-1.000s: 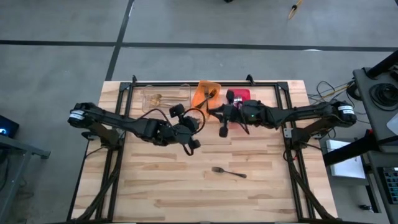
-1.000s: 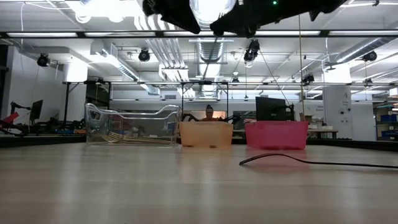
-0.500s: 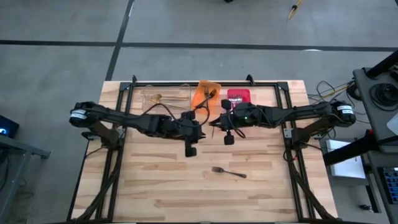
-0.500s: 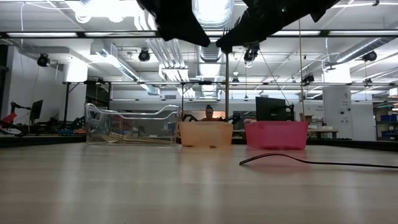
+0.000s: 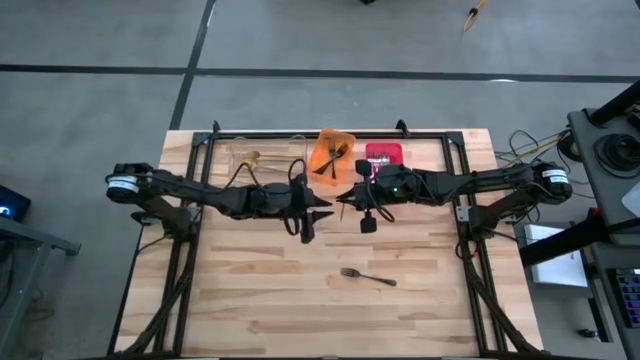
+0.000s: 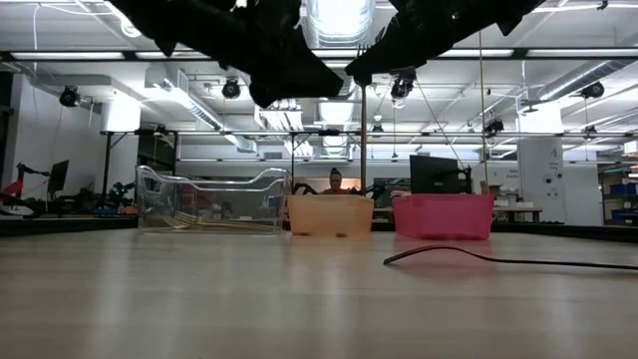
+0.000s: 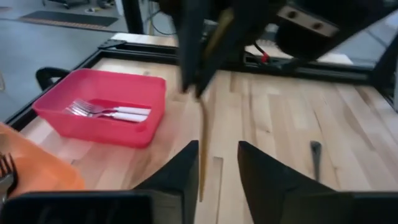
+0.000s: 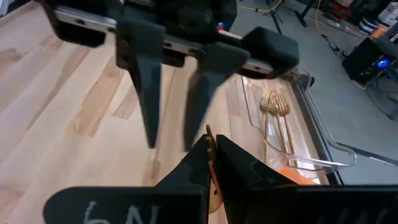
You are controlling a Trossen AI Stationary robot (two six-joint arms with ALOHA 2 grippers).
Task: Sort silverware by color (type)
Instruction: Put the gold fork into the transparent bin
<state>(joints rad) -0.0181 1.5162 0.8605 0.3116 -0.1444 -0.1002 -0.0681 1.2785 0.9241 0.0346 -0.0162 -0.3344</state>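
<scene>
– If the dark right gripper (image 7: 198, 81) lets go of the slim gold utensil (image 7: 202, 143) at this point, what fails?

– Drop. The right gripper is clamped on the utensil's upper end. The piece hangs down in the air, just off the table-centre side of the orange plastic bin (image 5: 331, 152). The dark left gripper (image 7: 217, 146) faces it with its 2 fingers apart. The gold shaft sits just beyond the gap, nearer 1 finger, touching neither that I can see. Release before the left one closes and it falls to the wood. An off-centre squeeze could twist it out.

– Any other hazard?

– Both grippers are nearly nose to nose beside the orange bin; a small misjudged advance would knock them together.

– Remaining pieces?

– 1 black fork (image 5: 366, 276) lies on bare wood, well apart from the orange bin, towards the table's near edge. Gold forks (image 8: 273, 106) lie in the clear plastic bin (image 5: 262, 157) on 1 side of the orange bin. Silver forks with pale handles (image 7: 109, 112) lie in the red plastic bin (image 5: 383, 153) on the other.
</scene>
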